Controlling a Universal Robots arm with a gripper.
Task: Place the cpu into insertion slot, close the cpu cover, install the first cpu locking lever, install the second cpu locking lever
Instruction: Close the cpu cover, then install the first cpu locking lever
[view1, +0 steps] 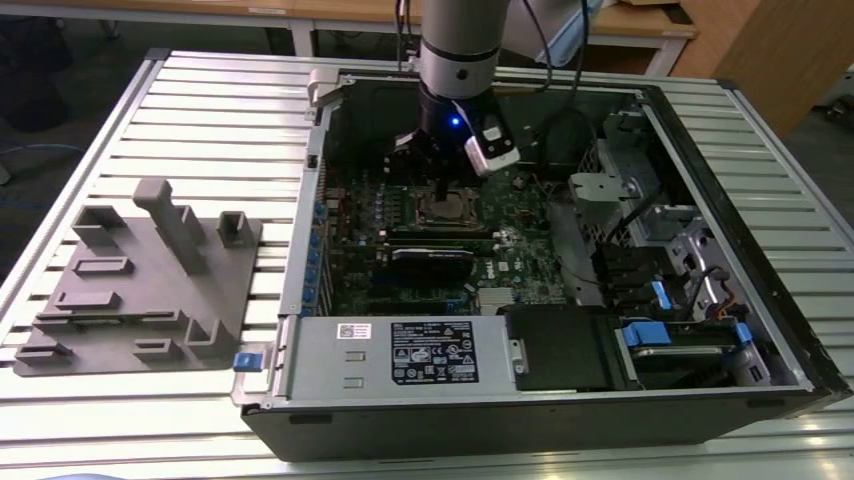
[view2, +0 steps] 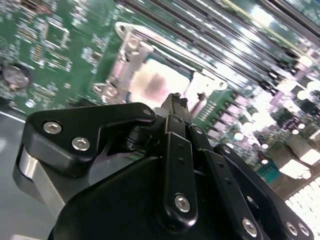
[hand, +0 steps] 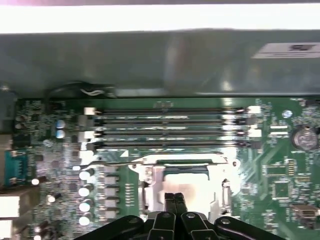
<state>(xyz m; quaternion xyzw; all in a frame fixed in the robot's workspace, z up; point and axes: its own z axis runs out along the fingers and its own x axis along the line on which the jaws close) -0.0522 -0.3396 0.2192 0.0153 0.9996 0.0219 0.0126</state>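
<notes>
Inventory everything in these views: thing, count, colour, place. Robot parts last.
table: one, silvery slats, under everything.
computer case: one, black, open, on the table.
fixture tray: one, grey, on the table at the exterior view's left.
circuit board: one, green, inside the case.
cpu: one, silver-grey, mid-board, below the pincer.
cpu cover: one, silvery frame, around the cpu.
long slots: eight, black, beside the cpu cover.
card: one, black, on the board.
metal box: one, silvery, labelled, at the case's near edge.
arm: one, silver and black, reaching into the case.
pincer: one, black, jaws together, over the cpu.
</notes>
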